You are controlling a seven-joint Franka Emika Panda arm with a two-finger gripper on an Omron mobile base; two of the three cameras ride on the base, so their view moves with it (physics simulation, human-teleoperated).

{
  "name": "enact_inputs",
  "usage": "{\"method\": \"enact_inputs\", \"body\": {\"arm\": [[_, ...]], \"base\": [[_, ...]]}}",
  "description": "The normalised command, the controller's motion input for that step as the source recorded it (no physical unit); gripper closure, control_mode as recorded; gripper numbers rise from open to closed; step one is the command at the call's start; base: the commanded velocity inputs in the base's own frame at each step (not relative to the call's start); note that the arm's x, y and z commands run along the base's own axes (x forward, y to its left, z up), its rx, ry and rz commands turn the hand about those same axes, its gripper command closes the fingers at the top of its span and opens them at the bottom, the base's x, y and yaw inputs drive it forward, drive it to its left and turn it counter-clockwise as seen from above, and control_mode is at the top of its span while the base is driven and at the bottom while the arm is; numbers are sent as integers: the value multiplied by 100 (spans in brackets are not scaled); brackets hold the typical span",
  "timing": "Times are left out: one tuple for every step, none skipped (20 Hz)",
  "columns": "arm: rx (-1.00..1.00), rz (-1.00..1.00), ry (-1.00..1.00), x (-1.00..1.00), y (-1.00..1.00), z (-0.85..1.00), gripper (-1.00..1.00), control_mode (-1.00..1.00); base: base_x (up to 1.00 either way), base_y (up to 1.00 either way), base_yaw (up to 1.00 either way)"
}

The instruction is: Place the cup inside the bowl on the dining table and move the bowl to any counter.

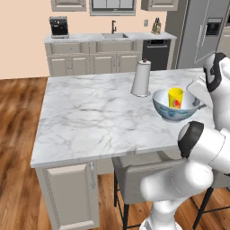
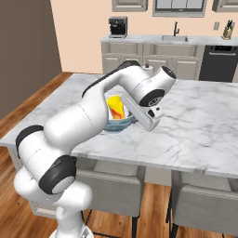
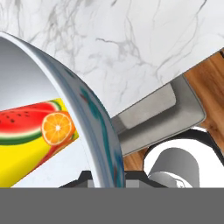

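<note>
The yellow cup point(image 1: 175, 97) point(image 2: 116, 107) with fruit prints stands inside the blue-grey patterned bowl point(image 1: 173, 112) point(image 2: 118, 124) near the right front of the dining table point(image 1: 99, 112) point(image 2: 200, 121). My gripper point(image 2: 133, 119) is shut on the bowl's rim from the right side. In the hand view the bowl's rim point(image 3: 100, 127) runs down between the fingertips of the gripper point(image 3: 107, 180), and the cup point(image 3: 30, 131) lies to the left inside it. Whether the bowl rests on the marble or hangs just above it I cannot tell. The counter point(image 1: 90, 37) point(image 2: 153, 39) runs along the back wall.
A tall white paper-towel roll point(image 1: 142, 78) stands just behind the bowl. Grey stools point(image 1: 143, 173) point(image 2: 111, 186) point(image 3: 162, 113) are tucked under the table's front edge. On the counter are a coffee machine point(image 1: 59, 27) and a sink point(image 1: 114, 35); a fridge point(image 1: 202, 31) stands at the right.
</note>
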Motion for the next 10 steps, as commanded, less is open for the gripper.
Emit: {"method": "enact_inputs", "body": {"arm": [[0, 0, 0, 0, 0, 0, 100, -100], [0, 0, 0, 0, 0, 0, 100, -100], [0, 0, 0, 0, 0, 0, 100, -100], [0, 0, 0, 0, 0, 0, 100, -100], [0, 0, 0, 0, 0, 0, 100, 100], [0, 0, 0, 0, 0, 0, 100, 100], [0, 0, 0, 0, 0, 0, 100, 100], [0, 0, 0, 0, 0, 0, 100, 100], [0, 0, 0, 0, 0, 0, 100, 100], [0, 0, 0, 0, 0, 0, 100, 100]], "base": [[0, 0, 0], [0, 0, 0], [0, 0, 0], [0, 0, 0], [0, 0, 0], [0, 0, 0], [0, 0, 0], [0, 18, 0], [-12, 60, 0], [-20, 97, 0]]}}
